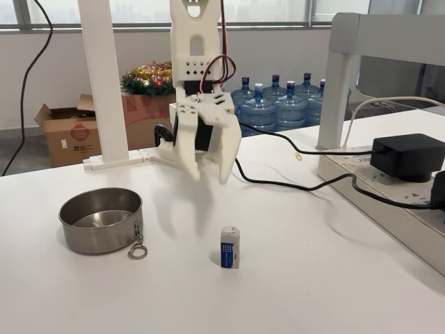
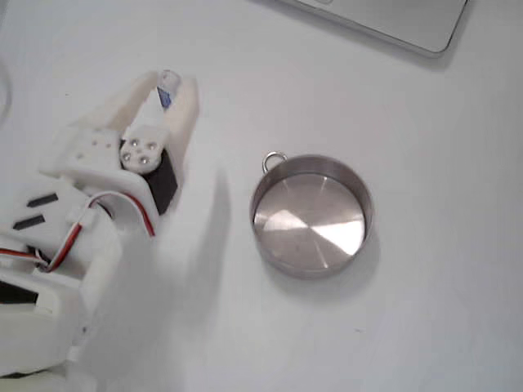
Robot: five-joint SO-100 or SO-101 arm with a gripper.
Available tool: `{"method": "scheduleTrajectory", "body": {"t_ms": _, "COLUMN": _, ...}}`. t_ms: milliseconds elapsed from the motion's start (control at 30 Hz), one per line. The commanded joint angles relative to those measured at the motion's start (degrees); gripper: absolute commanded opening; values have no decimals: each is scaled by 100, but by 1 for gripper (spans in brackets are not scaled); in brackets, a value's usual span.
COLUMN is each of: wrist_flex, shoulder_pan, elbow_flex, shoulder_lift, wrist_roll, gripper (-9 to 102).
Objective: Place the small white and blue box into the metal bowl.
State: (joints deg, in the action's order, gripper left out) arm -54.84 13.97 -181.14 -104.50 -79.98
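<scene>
The small white and blue box (image 1: pixel 229 247) stands upright on the white table, right of the metal bowl (image 1: pixel 97 240). The bowl is empty, and its clasp ring (image 1: pixel 137 249) hangs down at the front. My white gripper (image 1: pixel 211 175) hangs open above the table, a little behind and above the box and touching nothing. Looking down from above, the box (image 2: pixel 169 80) peeks out between the fingertips of the gripper (image 2: pixel 170 83). The bowl (image 2: pixel 257 216) lies to the right of it in that view, with its ring (image 2: pixel 274 159) toward the gripper.
A black power adapter (image 1: pixel 407 156) sits on a power strip at the right, and its cable (image 1: pixel 292 184) runs across the table behind the gripper. A white post (image 1: pixel 104 83) stands at the back left. A laptop edge (image 2: pixel 392 20) lies at the top of the view from above.
</scene>
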Motion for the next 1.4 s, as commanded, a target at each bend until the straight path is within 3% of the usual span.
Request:
{"method": "scheduleTrajectory", "body": {"t_ms": 0, "wrist_flex": -79, "shoulder_pan": -44, "elbow_flex": -132, "shoulder_lift": 202, "wrist_roll": -158, "gripper": 18}}
{"method": "scheduleTrajectory", "body": {"t_ms": 267, "wrist_flex": -158, "shoulder_pan": -70, "elbow_flex": 501, "shoulder_lift": 1143, "wrist_roll": -167, "gripper": 19}}
{"method": "scheduleTrajectory", "body": {"t_ms": 1367, "wrist_flex": -158, "shoulder_pan": -510, "elbow_flex": 1898, "shoulder_lift": 2426, "wrist_roll": -589, "gripper": 26}}
